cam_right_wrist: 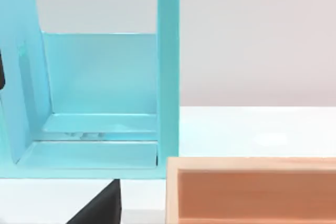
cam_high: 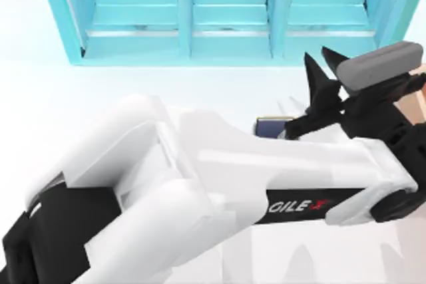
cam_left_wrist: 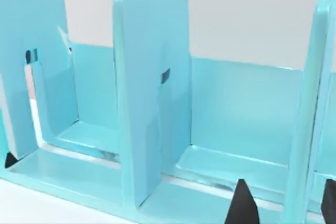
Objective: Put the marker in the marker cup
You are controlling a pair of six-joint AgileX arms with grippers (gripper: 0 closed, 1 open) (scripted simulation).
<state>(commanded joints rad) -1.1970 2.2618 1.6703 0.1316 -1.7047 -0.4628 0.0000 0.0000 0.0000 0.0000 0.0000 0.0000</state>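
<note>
The left arm reached across the white bench toward the right side, its gripper near the teal shelf unit, jaws spread apart with nothing between them. The marker cup sat just beside that gripper, partly hidden under the arm. A tan-orange box stood near the shelf's end.

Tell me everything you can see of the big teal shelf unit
The teal shelf unit stands along the table's far edge. It looks like glossy plastic: upright dividers split it into open compartments, each with a raised floor panel and a back wall. The compartments in view look empty. The left gripper's black fingertips point toward it, apart from it.
</note>
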